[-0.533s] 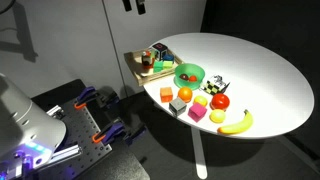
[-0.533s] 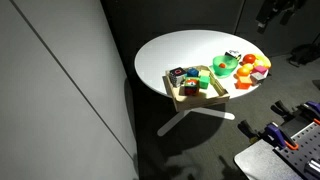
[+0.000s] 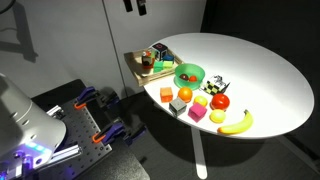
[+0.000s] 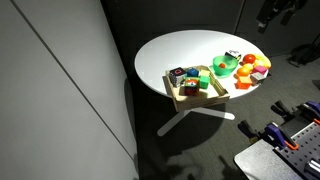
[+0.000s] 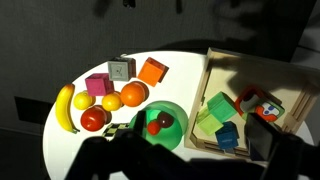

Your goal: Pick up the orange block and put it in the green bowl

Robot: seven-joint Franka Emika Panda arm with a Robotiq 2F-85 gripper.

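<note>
The gripper (image 3: 134, 6) hangs high above the tabletop (image 3: 270, 70), well apart from everything on it. It shows at the top margin in both exterior views (image 4: 278, 12). Its fingers (image 3: 141, 8) appear spread apart with nothing between them, though only their dark tips are in view.

The orange block (image 3: 166, 94) sits close to the tabletop's edge, resting flat on the white surface. It lies between the wooden tray (image 3: 137, 68) and the orange fruit (image 3: 185, 94), and touches neither. In the wrist view the orange block (image 5: 152, 71) stands just beside a grey-topped block (image 5: 121, 70), with a pink block (image 5: 97, 85) further along the same edge.

The green bowl (image 3: 188, 74) stands upright further in from the edge, near the tray's corner and a short way from the orange block. A small red thing (image 5: 160, 124) lies inside the bowl (image 5: 176, 110).

Beyond the fruit lie a red tomato (image 3: 220, 101) and a banana (image 3: 236, 123), the banana nearest the rim on that side. The tray (image 5: 290, 85) sits at the tabletop's edge and holds several toys, among them a green block (image 5: 215, 108) and a blue one (image 5: 228, 137).

In an exterior view the bowl (image 4: 222, 67) and tray (image 4: 196, 92) are clear, and the blocks can be told apart by colour.
</note>
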